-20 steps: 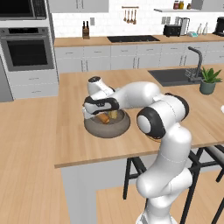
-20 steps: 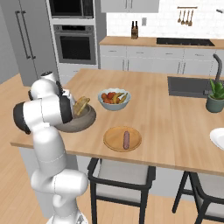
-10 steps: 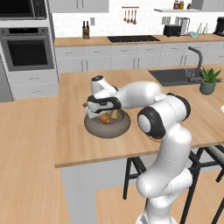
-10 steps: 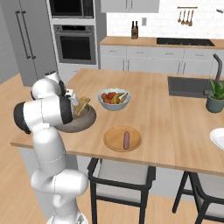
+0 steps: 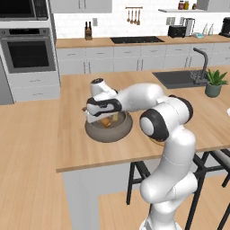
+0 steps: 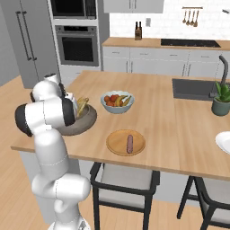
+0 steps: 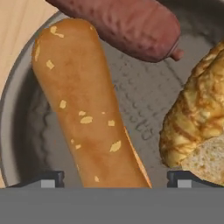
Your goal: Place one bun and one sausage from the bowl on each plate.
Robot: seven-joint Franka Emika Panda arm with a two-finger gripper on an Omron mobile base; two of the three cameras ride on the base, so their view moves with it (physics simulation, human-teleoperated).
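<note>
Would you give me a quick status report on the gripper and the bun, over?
Gripper open, low in the grey bowl, fingertips straddling the long bun. Sausage already on wooden plate. Nothing blocking.

The dark grey bowl (image 7: 144,100) holds a long golden bun (image 7: 83,109), a reddish-brown sausage (image 7: 127,26) touching its far end, and a crusty bun (image 7: 197,127) beside. The tan wooden plate (image 6: 117,144) carries one sausage (image 6: 130,143).

No readable text (anywhere at all).
</note>
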